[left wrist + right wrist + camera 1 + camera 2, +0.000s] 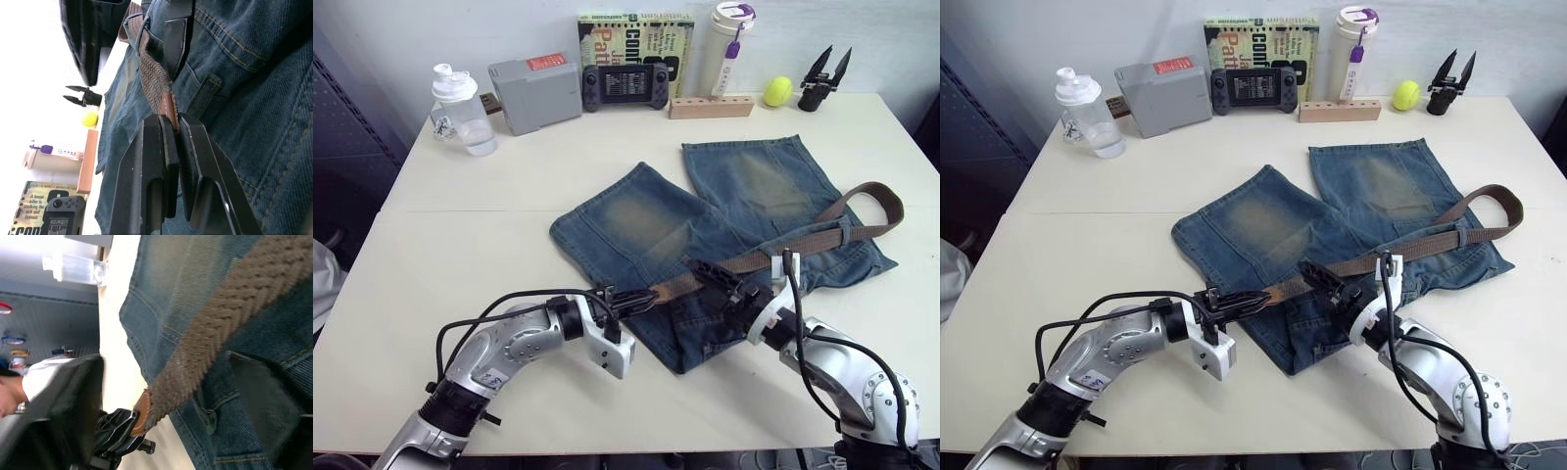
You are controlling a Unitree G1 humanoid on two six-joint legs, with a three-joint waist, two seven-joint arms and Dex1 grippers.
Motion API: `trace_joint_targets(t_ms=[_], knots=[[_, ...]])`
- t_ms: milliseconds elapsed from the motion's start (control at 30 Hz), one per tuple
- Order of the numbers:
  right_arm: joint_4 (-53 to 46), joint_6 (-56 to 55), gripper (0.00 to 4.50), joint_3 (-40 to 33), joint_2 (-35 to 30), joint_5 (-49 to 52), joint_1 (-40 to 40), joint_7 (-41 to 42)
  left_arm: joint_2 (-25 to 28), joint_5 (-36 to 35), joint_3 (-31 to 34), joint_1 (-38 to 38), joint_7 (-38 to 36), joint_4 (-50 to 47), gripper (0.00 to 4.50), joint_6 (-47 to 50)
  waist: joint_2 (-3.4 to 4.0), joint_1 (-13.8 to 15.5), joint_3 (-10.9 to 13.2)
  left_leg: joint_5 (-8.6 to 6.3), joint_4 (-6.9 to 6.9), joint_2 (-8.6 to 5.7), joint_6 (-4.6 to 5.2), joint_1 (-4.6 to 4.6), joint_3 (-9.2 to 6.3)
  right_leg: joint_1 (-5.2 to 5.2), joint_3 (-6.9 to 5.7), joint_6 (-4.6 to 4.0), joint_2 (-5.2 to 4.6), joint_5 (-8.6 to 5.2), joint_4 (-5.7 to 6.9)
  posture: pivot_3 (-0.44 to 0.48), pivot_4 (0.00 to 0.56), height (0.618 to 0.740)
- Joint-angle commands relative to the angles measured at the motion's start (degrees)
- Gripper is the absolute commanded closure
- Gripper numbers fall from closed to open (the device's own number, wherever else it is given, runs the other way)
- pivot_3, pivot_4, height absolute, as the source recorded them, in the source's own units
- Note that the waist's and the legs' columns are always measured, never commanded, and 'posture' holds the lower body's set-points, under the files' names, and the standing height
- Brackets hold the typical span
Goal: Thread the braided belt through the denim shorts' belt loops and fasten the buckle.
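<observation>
The shorts [724,245] lie flat at mid-tabletop [460,255], waistband nearest the robot, legs pointing to the far side. The belt [803,245] runs along the waistband from left to right, then curls back in a loose loop off the right edge of the denim.

The left end effector [628,299] is clamped on the belt's leather tip at the waistband's left end; the left wrist view shows its fingers [161,161] pinching the stitched brown tip. The right end effector [729,289] hovers over the waistband near the middle with its fingers spread, one either side of the strap, gripping nothing.

Risks, as I judge them: the pinch holds only the thin tip, so a pull could slip it free. Dragging the strap may bunch the waistband, since nothing firmly pins the denim. The slack on the right could snag at a loop.

How many loops [203,95] the belt already passes through is hard to tell; one shows beside the strap in the left wrist view. I cannot make out the buckle.
</observation>
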Motion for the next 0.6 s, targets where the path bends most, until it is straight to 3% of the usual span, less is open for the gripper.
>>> trace_joint_targets(t_ms=[33, 167, 233, 267, 533, 600], knots=[[-1.59, -1.85, 2.19, 0.30, 0.73, 1.43, -0.83, -0.13, 0.04, 0.05, 0.56, -0.51, 0.43, -1.05, 4.50, -0.76, 0.00, 0.03, 0.00, 0.00, 0.00, 0.00, 0.00, 0.00, 0.00, 0.00, 0.00, 0.00, 0.00, 0.00, 0.00, 0.000, 0.150, 0.726], [-1.54, -2.99, 3.92, 1.00, 1.27, 1.43, -1.35, -0.48, 0.02, 0.42, 0.38, -0.68, 0.83, -0.32, 4.50, -1.09, 0.00, 0.00, 0.00, 0.00, 0.00, 0.03, 0.01, 0.00, 0.01, -0.02, 0.01, 0.00, 0.00, 0.00, 0.00, 0.000, 0.150, 0.726], [-1.21, -3.72, 4.40, 1.01, 1.38, 1.43, -1.79, -0.58, 0.07, 0.08, 0.38, -0.59, 0.92, -0.12, 4.50, -1.30, 0.00, -0.04, 0.00, 0.00, 0.00, 0.04, 0.01, 0.00, 0.00, -0.03, 0.01, 0.00, 0.01, 0.00, 0.00, 0.000, 0.150, 0.726], [-1.11, -4.07, 4.40, 1.04, 1.37, 1.43, -1.96, -0.60, 0.08, -0.13, 0.37, -0.57, 0.91, -0.05, 4.50, -1.36, 0.00, -0.05, 0.00, 0.00, 0.00, 0.04, 0.01, 0.00, 0.01, -0.04, 0.02, 0.00, 0.01, 0.00, 0.00, 0.000, 0.150, 0.726], [-0.55, -6.79, 4.50, -1.96, 0.90, 1.43, -3.52, 3.28, -0.68, -13.27, 0.93, 2.16, -4.07, -1.05, 1.32, 3.06, 0.01, -0.04, 0.00, -0.01, 0.00, 0.06, 0.03, 0.00, -0.05, -0.09, 0.09, 0.00, 0.00, 0.00, 0.02, 0.000, 0.150, 0.726], [0.22, -5.92, 4.50, -4.13, -0.79, 1.43, -2.72, 5.64, -0.95, -22.20, 2.04, 4.59, -6.65, -2.98, 1.32, 6.27, 0.01, -0.07, 0.00, -0.02, 0.00, 0.07, 0.04, 0.00, -0.04, -0.10, 0.12, 0.00, 0.01, 0.00, 0.02, 0.000, 0.150, 0.726]])
